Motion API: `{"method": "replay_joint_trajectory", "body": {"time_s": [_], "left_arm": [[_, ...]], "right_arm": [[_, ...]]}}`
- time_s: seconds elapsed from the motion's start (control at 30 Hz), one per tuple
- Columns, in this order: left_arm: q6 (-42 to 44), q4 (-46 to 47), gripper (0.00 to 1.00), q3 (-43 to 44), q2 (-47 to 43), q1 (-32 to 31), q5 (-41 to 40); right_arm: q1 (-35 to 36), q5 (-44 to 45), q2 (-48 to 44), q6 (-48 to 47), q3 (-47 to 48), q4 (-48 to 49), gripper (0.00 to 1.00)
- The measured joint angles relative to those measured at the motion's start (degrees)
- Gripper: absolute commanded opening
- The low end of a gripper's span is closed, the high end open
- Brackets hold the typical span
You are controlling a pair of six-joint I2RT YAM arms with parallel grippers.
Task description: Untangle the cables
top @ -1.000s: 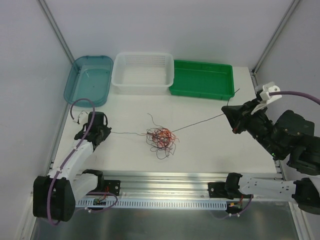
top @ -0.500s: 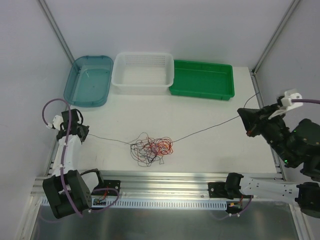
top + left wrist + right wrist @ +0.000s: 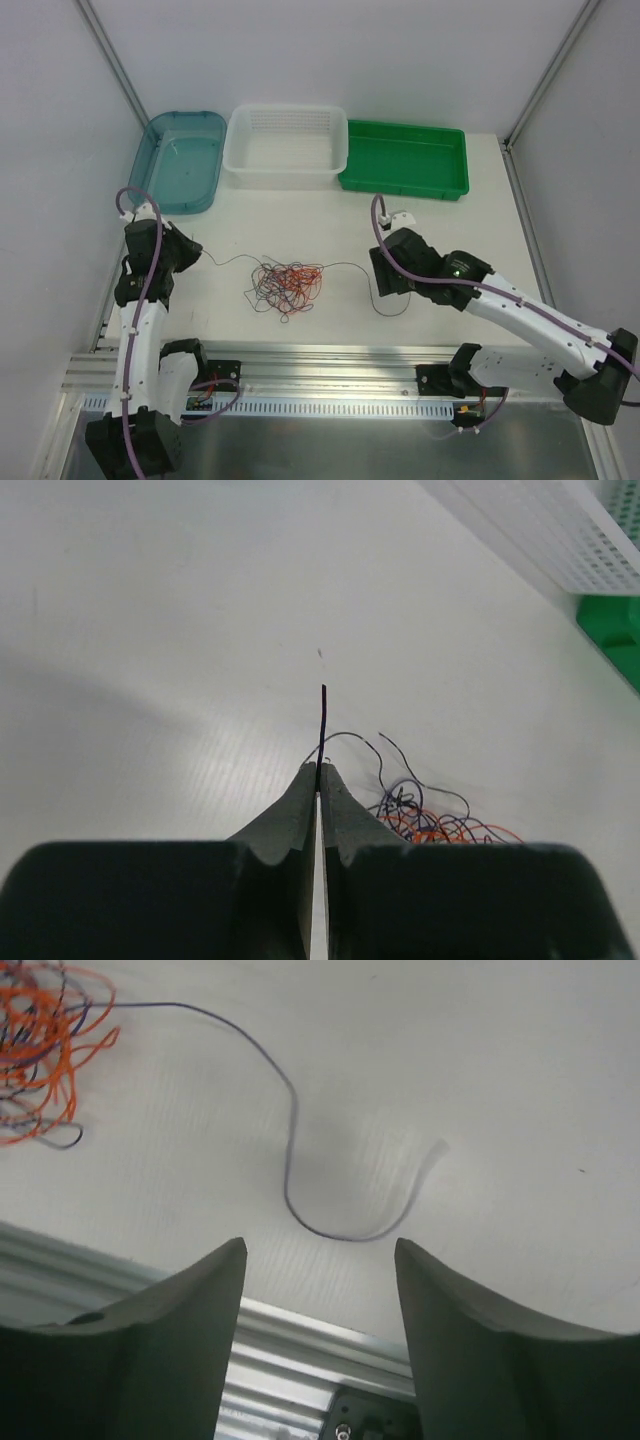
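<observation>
The cables [image 3: 285,285] lie as a small orange-red and dark tangle on the white table, left of centre. My left gripper [image 3: 196,256] is just left of it, shut on one dark wire [image 3: 322,715] whose short end sticks out past the fingertips [image 3: 306,780]. That wire runs slack to the tangle [image 3: 430,825]. Another dark wire [image 3: 372,285] trails right from the tangle and curls down in a loose hook. My right gripper [image 3: 388,290] hangs over that hook, open, with nothing between its fingers [image 3: 320,1245]. The slack wire [image 3: 290,1140] lies on the table just beyond them.
Three containers line the back edge: a teal tray [image 3: 178,160], a white basket [image 3: 287,145] and a green tray [image 3: 404,160]. An aluminium rail [image 3: 330,360] runs along the table's near edge, close under the right gripper.
My right gripper has opened, dropped the taut wire and swung from the far right to mid-table. The wire now lies slack and curled. The tangle slid left; my left gripper stays shut on its wire.
</observation>
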Motion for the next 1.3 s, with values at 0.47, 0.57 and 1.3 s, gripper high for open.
{"method": "replay_joint_trajectory", "body": {"time_s": [0.47, 0.57, 1.3], "left_arm": [[4.4, 0.6, 0.0, -2.5, -5.3, -3.3, 4.1], [4.4, 0.6, 0.0, -2.7, -5.3, -3.3, 4.1], [4.3, 0.2, 0.0, -2.7, -6.7, -3.1, -1.5]], "right_arm": [[10.3, -19.6, 28.7, -5.8, 16.2, 20.9, 0.89], [11.4, -22.0, 36.7, -7.2, 20.1, 25.0, 0.91], [10.1, -14.2, 50.5, -6.2, 15.7, 30.2, 0.01]]}}
